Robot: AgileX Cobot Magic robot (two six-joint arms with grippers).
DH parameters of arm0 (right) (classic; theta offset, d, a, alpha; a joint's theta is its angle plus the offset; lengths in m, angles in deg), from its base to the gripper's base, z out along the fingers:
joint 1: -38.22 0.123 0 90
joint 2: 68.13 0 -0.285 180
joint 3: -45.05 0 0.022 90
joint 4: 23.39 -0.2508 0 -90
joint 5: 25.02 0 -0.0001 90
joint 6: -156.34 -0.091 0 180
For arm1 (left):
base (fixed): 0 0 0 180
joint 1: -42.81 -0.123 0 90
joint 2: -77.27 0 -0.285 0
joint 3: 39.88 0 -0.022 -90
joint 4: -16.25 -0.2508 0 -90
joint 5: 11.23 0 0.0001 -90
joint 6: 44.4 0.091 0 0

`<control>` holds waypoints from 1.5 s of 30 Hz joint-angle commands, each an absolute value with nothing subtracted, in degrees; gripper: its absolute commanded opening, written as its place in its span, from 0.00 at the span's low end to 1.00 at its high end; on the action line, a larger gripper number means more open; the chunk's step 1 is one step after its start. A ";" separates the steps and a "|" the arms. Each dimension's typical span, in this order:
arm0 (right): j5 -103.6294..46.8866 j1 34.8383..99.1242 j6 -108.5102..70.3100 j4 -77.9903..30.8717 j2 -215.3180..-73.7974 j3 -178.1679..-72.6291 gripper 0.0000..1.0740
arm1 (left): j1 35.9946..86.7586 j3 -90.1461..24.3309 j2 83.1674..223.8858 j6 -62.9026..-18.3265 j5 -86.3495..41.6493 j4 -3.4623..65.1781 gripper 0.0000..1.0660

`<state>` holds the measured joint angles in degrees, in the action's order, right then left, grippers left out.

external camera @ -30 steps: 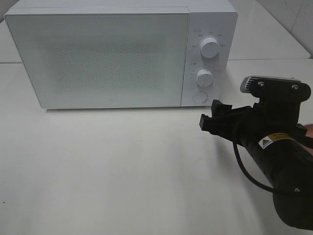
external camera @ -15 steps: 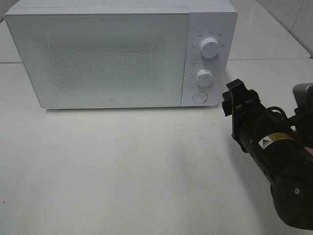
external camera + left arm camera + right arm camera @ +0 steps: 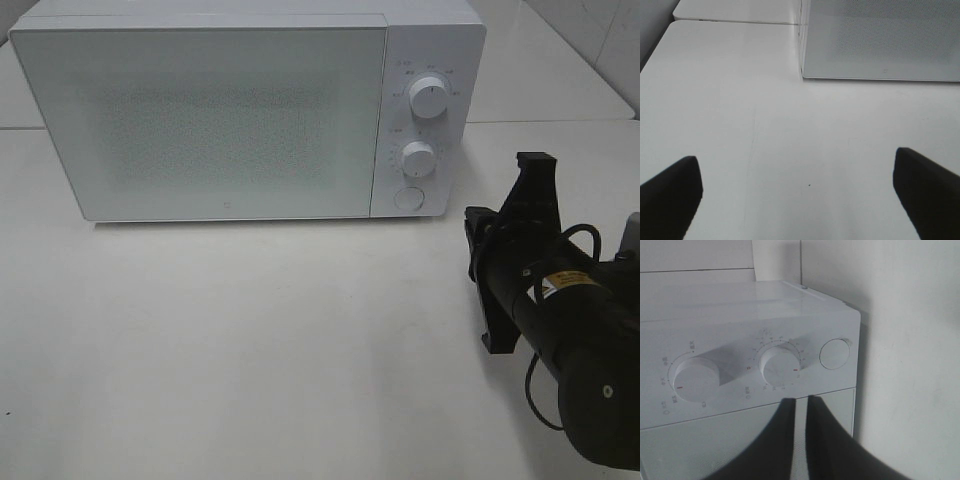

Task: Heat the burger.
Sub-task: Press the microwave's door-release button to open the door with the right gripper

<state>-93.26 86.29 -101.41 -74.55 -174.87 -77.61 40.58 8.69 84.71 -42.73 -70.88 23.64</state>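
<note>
Burger's nowhere in my views, and the microwave (image 3: 240,120) door is shut. Right gripper (image 3: 801,399) pinched narrow, aimed at the dials and round button (image 3: 835,354); left gripper (image 3: 797,185) wide, empty. Next, I reckon: a square, gentle push.

No sight of burger in any view; maybe behind shut, speckled microwave door (image 3: 200,120), cannot tell.
</note>
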 commanded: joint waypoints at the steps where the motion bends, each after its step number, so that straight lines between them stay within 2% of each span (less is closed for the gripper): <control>1: -92.17 86.40 -101.86 -73.01 -174.75 -77.96 0.01 | 40.75 8.92 83.28 -42.96 -70.42 23.47 0.92; 11: -86.90 86.00 -101.92 -73.64 -174.81 -78.47 0.00 | 40.75 8.92 83.28 -42.96 -70.42 23.47 0.92; 14: -84.78 83.48 -102.09 -70.83 -176.07 -79.62 0.00 | 40.75 8.92 83.28 -42.96 -70.42 23.47 0.92; 16: -84.26 80.33 -105.36 -64.53 -178.48 -81.74 0.00 | 40.75 8.92 83.28 -42.96 -70.42 23.47 0.92; 24: -84.15 76.72 -106.85 -59.14 -183.29 -86.38 0.00 | 40.75 8.92 83.28 -42.96 -70.42 23.47 0.92; 45: -78.59 70.53 -106.96 -53.93 -190.74 -96.41 0.00 | 40.75 8.92 83.28 -42.96 -70.42 23.52 0.92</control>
